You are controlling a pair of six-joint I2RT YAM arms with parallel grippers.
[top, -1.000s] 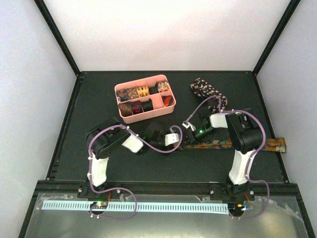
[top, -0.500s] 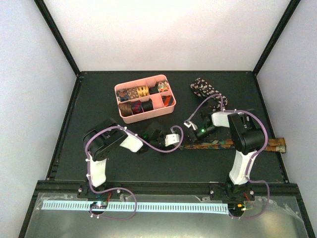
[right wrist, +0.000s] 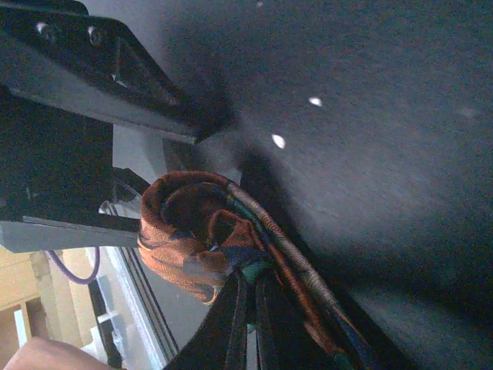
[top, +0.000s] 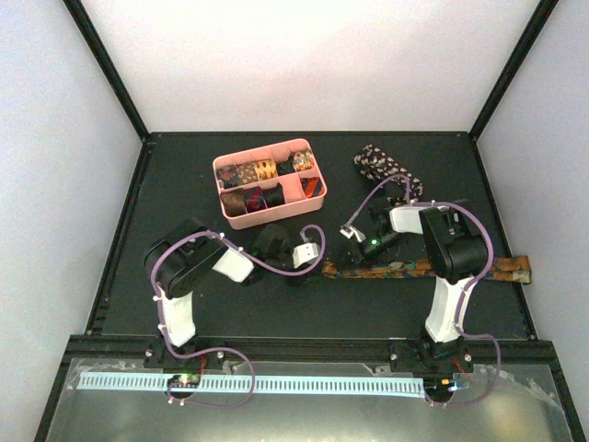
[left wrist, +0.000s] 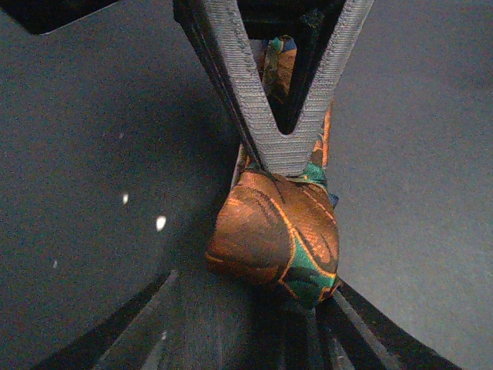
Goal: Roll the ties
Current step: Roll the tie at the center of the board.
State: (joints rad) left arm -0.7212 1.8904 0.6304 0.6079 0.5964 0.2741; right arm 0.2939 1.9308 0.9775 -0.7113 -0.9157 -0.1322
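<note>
Bench of matte black (top: 184, 304) carries a long, narrow orange-brown patterned fabric necktie (top: 405, 269), stretched from the right edge toward the middle. The right claw (right wrist: 250, 297) is pinched tight on the strip (beside the roll). The left claw (left wrist: 258, 281) straddles the rolled end (left wrist: 273, 239); squeezing or not, I cannot tell.
</note>
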